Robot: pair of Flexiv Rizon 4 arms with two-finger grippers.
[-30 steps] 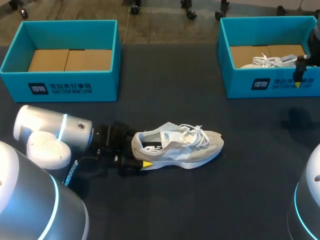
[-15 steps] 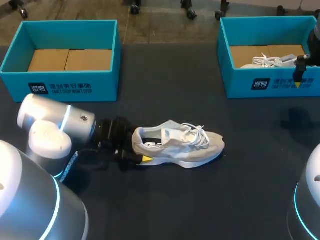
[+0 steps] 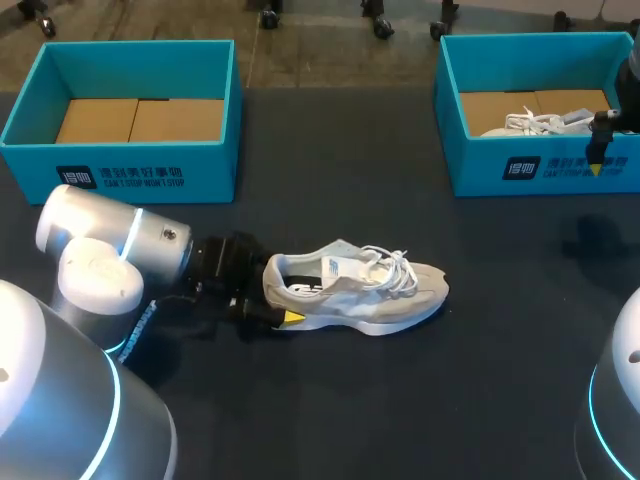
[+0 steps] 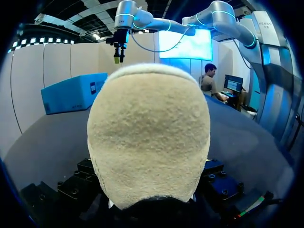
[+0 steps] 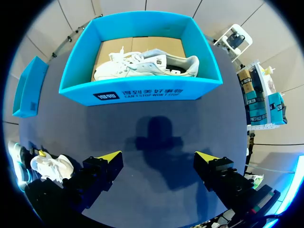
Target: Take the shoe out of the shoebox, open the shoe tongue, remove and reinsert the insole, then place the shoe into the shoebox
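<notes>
Left tool [image 3: 272,312] sits at the heel of the shoe [image 3: 360,290], low over the worktop [image 3: 330,420]. It is clenched on the heel. Its wrist view shows the heel's suede back, close up.

The shoe lies out of its box, a little left of the worktop's middle and nearer the near edge. Its toe points toward the right edge.

Over the last second my left arm shifted slightly toward the far edge. The shoe rolled with it, so the tongue [image 3: 342,262] now stands higher and the opening faces up more. The shoe barely slid along the worktop. In the last half second almost nothing moved.

I judge the shoe is now steadied for opening the tongue. The insole step is not yet begun.

Right tool [image 5: 159,156] is released, tips wide apart and empty. It hangs unmoved over the worktop, just in front of the right box [image 3: 540,165] at the far right corner. A second shoe [image 5: 145,66] lies in that box. The left box [image 3: 120,165] stands at the far left corner.
</notes>
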